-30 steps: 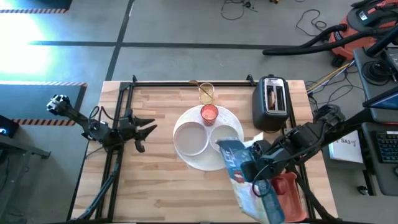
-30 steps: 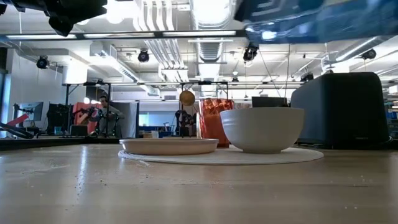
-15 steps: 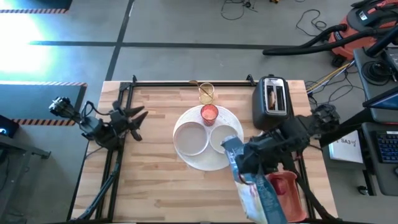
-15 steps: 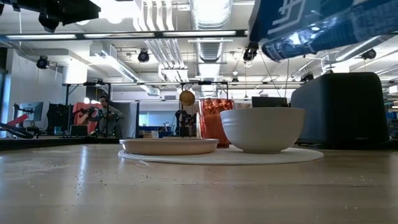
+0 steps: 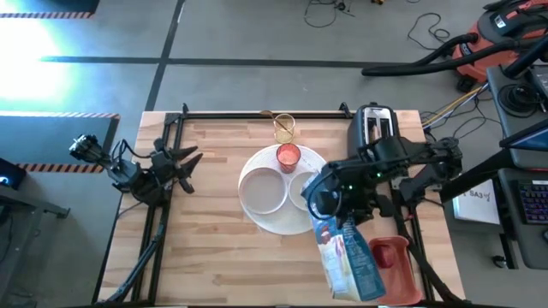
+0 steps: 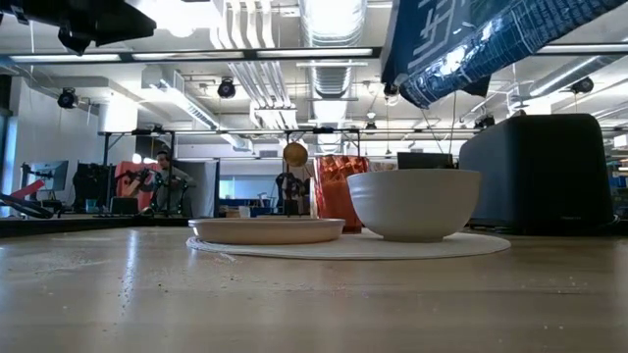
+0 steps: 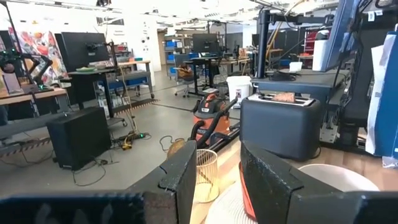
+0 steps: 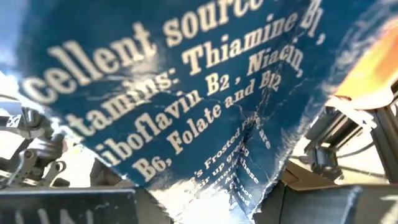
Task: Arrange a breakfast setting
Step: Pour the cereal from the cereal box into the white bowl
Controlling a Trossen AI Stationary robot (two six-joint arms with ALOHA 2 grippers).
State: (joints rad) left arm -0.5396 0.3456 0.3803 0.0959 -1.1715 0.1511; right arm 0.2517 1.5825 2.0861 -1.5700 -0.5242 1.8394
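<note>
Your right gripper is over the right side of the large round white plate, clamped on a blue cereal bag that hangs tilted, its upper end over the small white bowl and its lower end reaching toward the table's near edge. In the low view the bag is high above the bowl — well clear of its rim. The right wrist view is filled by the bag's printed face. On the plate you also have a shallow white dish to the left of the bowl, and the small red cup at the far rim. The gold wire cup stands just beyond the plate with the gold spoon leaning in it. A black toaster sits at the far right with the brown toast slice in its slot. A red container lies near the right edge, beside the bag. Your left gripper waits over the table's left side with its fingers parted, gripping nothing.
</note>
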